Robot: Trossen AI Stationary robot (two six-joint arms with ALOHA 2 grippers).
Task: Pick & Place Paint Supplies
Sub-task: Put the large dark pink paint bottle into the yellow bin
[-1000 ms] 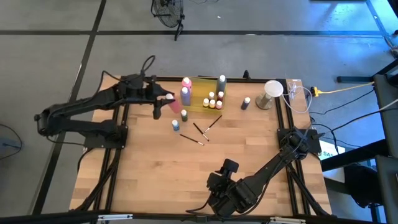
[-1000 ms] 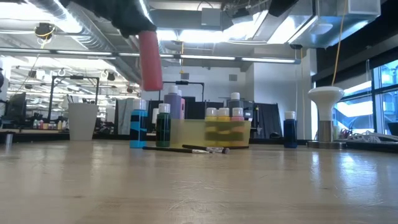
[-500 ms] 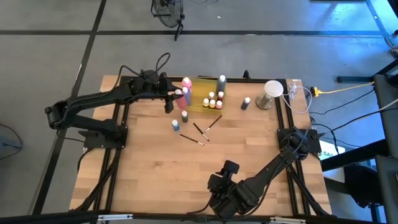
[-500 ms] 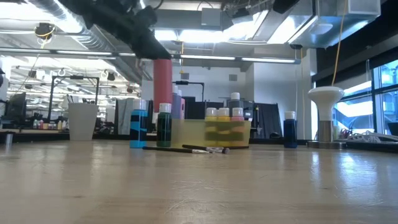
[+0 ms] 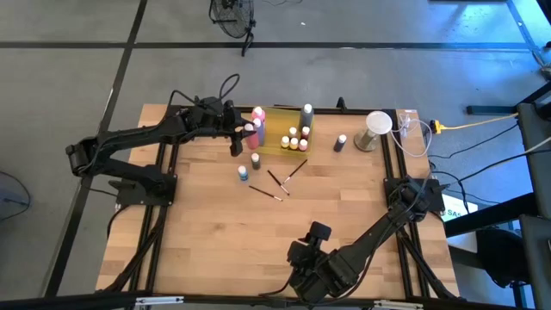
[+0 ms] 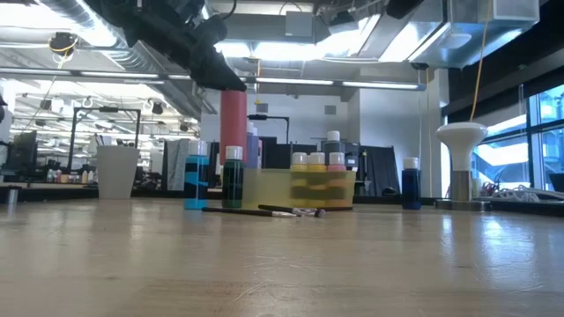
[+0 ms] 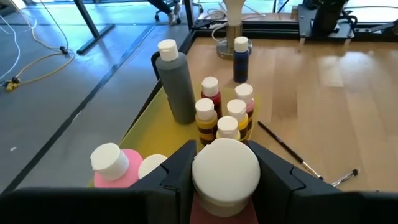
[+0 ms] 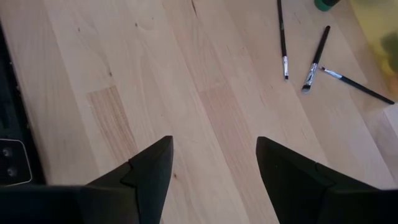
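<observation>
A light wooden surface [image 5: 215,224] with plank seams is carried on a dark metal frame and stands on a grey concrete floor [image 5: 69,77]. In the low view a large hall with ceiling strip lights, exposed ducts and windows is seen behind it. No brand name or lettering can be read on any item.

The translucent yellow tray [image 5: 277,138] at the far edge is taken as landmark. Inside it five small white-capped paint bottles [image 7: 227,112] are counted in the left wrist view, beside a tall grey squeeze bottle [image 7: 176,79] at its far corner. A tall pink squeeze bottle [image 7: 113,167] and a purple squeeze bottle [image 5: 257,131] stand at the tray's left end. A red bottle [image 6: 233,123] with a white cap is gripped by the left pincer [image 7: 225,177], upright, just in front of that left end; whether its base meets the surface cannot be told. Two small bottles, a blue bottle [image 6: 196,181] and a green bottle [image 6: 232,177], stand just in front of the tray. Three thin brushes [image 8: 314,59] lie close together in front of the tray. One dark blue bottle [image 5: 341,142] stands to the right of the tray, and a pale round cup [image 5: 376,129] beyond it.

The right pincer [image 8: 214,171] is held partly open and empty, well in front of the tray near the front edge.
</observation>
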